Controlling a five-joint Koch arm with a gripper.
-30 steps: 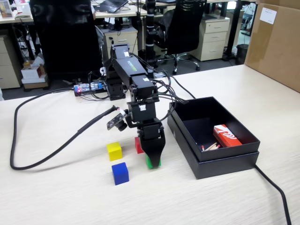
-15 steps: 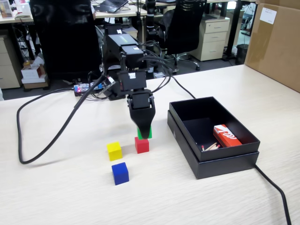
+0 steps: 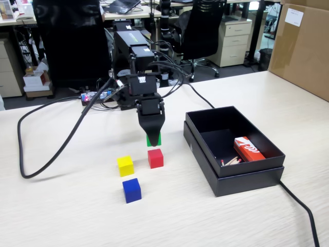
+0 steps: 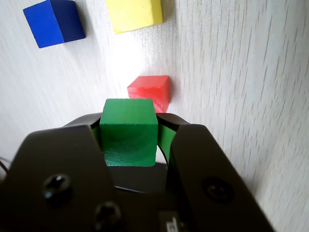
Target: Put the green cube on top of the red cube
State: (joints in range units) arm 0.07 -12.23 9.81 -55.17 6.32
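The jaws were closed on the green cube (image 4: pixel 129 130), pressing its two side faces, as the wrist view showed; the gripper (image 3: pixel 152 138) pointed straight down from the black arm (image 3: pixel 140 77) and held the cube clear of the table (image 3: pixel 61 216). In the fixed view only a sliver of the green cube (image 3: pixel 153 140) showed below the black jaw tips, hanging just above the red cube (image 3: pixel 155 158) and slightly toward its 12 o'clock side, the two apart.

Read left to right in the fixed view, a black cable (image 3: pixel 51 154) looped over the pale wood-grain table at the left edge. The yellow cube (image 3: pixel 125 165) stood next, with the blue cube (image 3: pixel 131 190) near it at its 5 o'clock. The red cube sat just beside the yellow one, at its 2 o'clock, on the bare table. Well apart at 3 o'clock from the red cube lay an open black box (image 3: pixel 241 177), holding a red-and-white packet (image 3: pixel 248 149) and a few matchsticks (image 3: pixel 231 161) in its near corner. A second cable (image 3: pixel 303 208) ran off from the box toward 5 o'clock.

In the wrist view the red cube (image 4: pixel 150 90) lay just beyond the held green cube at 12 o'clock, the yellow cube (image 4: pixel 134 13) farther on, and the blue cube (image 4: pixel 54 21) at the yellow cube's 9 o'clock.
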